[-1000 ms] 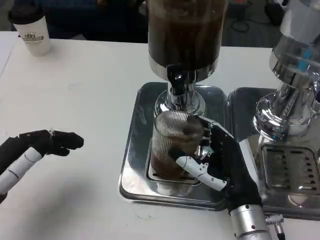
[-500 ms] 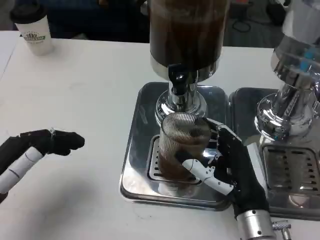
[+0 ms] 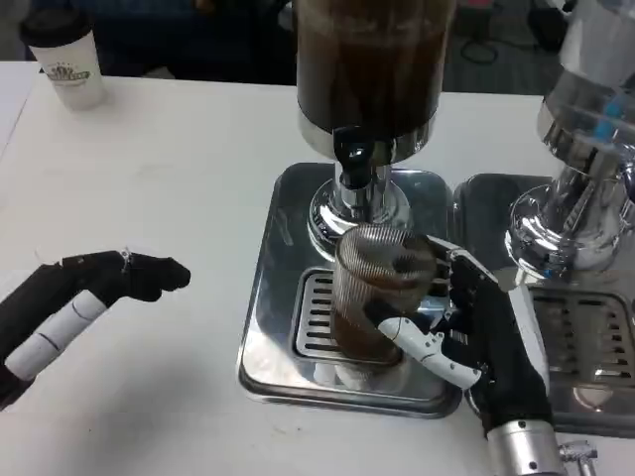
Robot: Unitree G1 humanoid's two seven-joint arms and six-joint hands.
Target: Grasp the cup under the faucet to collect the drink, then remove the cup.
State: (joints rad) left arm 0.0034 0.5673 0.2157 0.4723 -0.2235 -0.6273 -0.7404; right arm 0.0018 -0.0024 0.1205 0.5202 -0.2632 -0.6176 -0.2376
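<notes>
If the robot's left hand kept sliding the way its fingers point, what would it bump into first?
Probably the silver drip tray. The left hand points rightward across bare white table, and the tray's edge is the first thing in that line. The cup sits farther in. Height is hard to judge.

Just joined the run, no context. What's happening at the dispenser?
The right hand grips a ribbed clear cup, part full of dark drink, on the drip tray below the dispenser's black faucet. The left hand waits over the table, holding nothing.
</notes>
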